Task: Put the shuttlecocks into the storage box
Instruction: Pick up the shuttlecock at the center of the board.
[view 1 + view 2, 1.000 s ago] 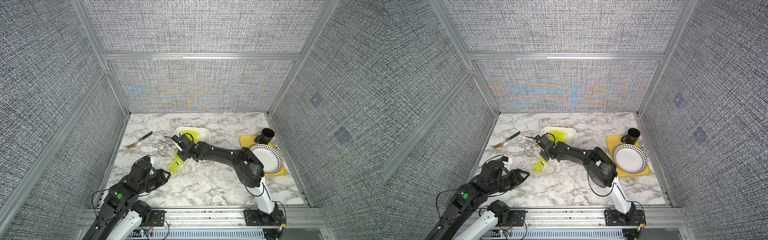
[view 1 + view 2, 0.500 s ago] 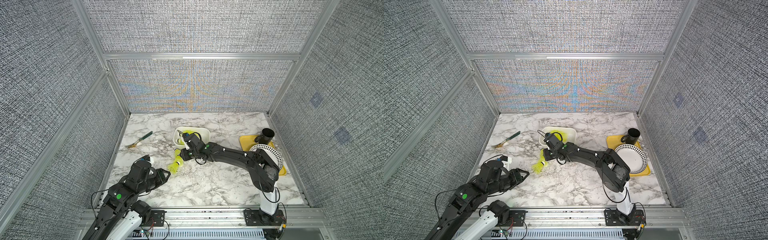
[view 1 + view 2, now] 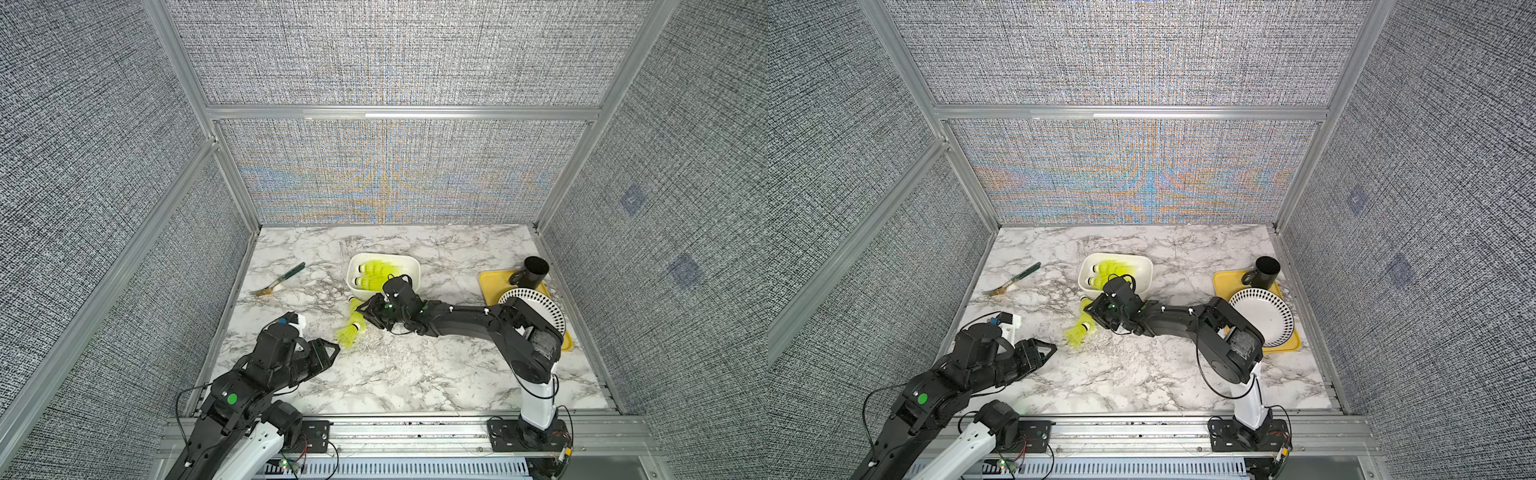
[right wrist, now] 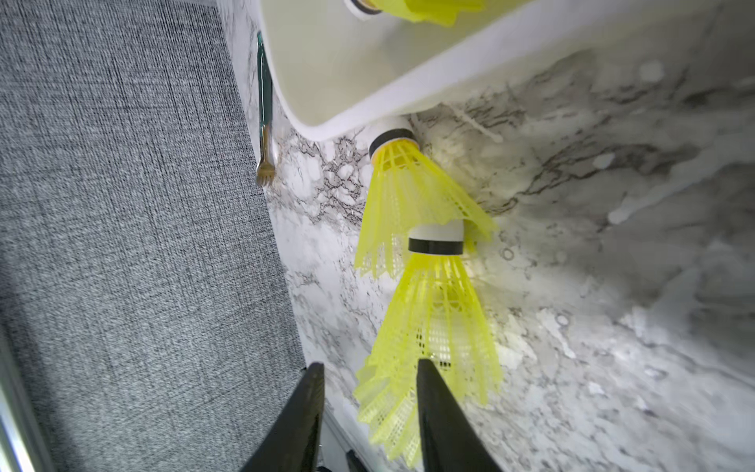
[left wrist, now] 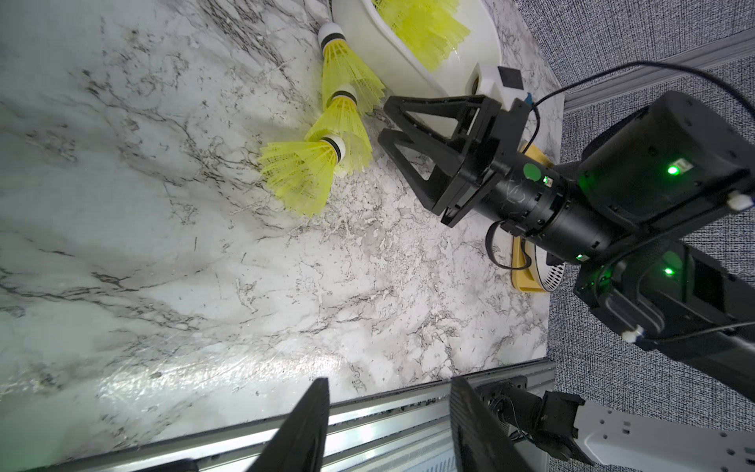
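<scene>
You could have shoved the white box [image 3: 351,270] sideways, or lifted a clump that shed pieces, since the three shuttlecocks [image 3: 348,336] lay stuck together beside its near corner with your open right fingers [image 5: 397,107] at their skirts; your left fingers [image 5: 302,429] were open, empty. Grey woven walls [image 3: 374,62] enclosed the marble surface [image 3: 395,374].

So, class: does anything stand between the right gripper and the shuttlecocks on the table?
Nothing visible does. The open right gripper sits right beside the three loose shuttlecocks, with no object between them, and the storage box lies just beyond.
</scene>
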Tool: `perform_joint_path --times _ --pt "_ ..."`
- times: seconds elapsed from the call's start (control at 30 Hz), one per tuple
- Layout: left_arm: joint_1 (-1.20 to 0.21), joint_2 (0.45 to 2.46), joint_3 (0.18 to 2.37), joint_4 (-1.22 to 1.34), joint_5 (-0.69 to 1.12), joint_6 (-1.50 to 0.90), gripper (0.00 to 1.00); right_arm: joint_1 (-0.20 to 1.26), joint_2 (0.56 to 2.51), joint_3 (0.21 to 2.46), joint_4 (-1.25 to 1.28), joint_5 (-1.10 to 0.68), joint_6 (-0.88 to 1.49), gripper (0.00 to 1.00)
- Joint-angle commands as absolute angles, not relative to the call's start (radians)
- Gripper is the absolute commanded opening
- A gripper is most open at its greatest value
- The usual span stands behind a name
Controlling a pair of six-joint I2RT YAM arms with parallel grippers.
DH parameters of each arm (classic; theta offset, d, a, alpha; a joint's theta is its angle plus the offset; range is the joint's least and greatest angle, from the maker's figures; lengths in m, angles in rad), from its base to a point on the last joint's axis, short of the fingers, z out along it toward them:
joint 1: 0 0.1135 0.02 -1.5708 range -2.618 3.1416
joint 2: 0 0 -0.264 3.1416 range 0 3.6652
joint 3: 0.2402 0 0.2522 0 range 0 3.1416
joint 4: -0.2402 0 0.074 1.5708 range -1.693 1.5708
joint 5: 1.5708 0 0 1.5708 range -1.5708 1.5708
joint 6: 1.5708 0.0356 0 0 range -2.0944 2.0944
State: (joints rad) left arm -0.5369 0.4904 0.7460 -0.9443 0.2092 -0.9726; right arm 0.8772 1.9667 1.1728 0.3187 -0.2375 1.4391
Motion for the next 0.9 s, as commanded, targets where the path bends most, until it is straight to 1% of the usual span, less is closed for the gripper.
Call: perform_joint_path --times 0.0,0.1,0.33,0.57,0.87 --pt "-0.537 0.487 0.754 -0.956 0.218 -0.953 0.51 0.881 1.985 1.172 0.474 -0.2 1.604 0.39" --pt "-0.537 0.487 0.758 -0.958 0.222 -0.948 0.51 0.881 2.014 1.18 0.517 -0.18 1.652 0.38" --pt "-0.536 0.493 0.769 -0.964 0.233 -0.927 0.51 0.885 2.057 1.218 0.487 -0.147 1.683 0.35" --pt "-0.536 0.496 0.772 -0.962 0.236 -0.919 0.51 0.888 2.079 1.266 0.383 -0.104 1.699 0.33" --pt "-0.537 0.494 0.776 -0.965 0.239 -0.917 0.51 0.905 2.099 1.292 0.314 -0.056 1.735 0.3"
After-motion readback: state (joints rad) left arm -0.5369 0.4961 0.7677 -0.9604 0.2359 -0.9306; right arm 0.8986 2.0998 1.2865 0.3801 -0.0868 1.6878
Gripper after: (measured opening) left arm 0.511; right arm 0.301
